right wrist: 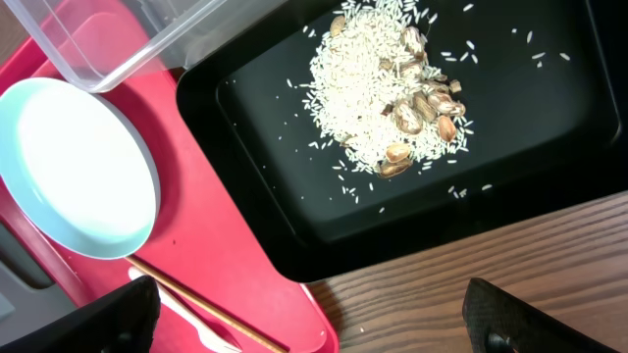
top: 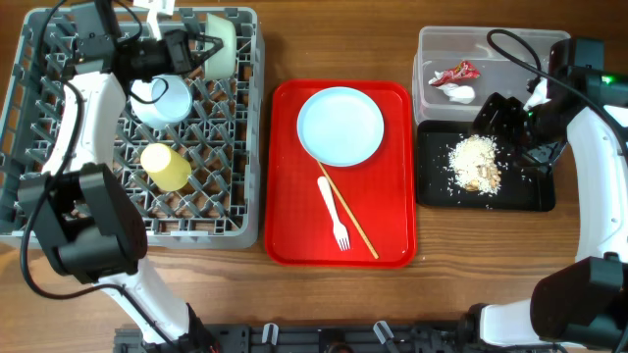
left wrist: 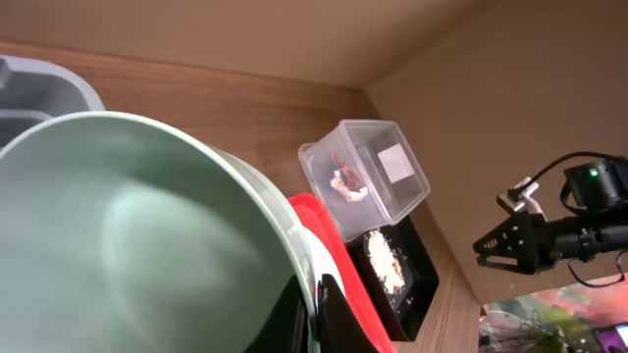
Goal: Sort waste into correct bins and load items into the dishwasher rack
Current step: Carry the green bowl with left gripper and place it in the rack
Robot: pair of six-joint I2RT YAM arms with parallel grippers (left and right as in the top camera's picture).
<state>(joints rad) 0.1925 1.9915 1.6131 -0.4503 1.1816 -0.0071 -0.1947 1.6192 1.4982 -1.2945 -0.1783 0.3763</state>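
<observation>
Left pincer (top: 193, 49) grips the rim of a pale mint round bowl (top: 224, 44), tilted over the big grey lattice plastic rack's (top: 211, 191) far edge. Loading step; next it likely needs seating between pegs. Right pincer (right wrist: 314, 319) gapes empty above the shallow black tray (right wrist: 294, 230).

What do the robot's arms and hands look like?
Each arm has smooth white tube sections joined by chunky black joints: see the left arm and right arm. The left hand and right hand are black, each with two fingers. Thin black cables loop beside them, and a tiny green light glows on the right arm.
</observation>
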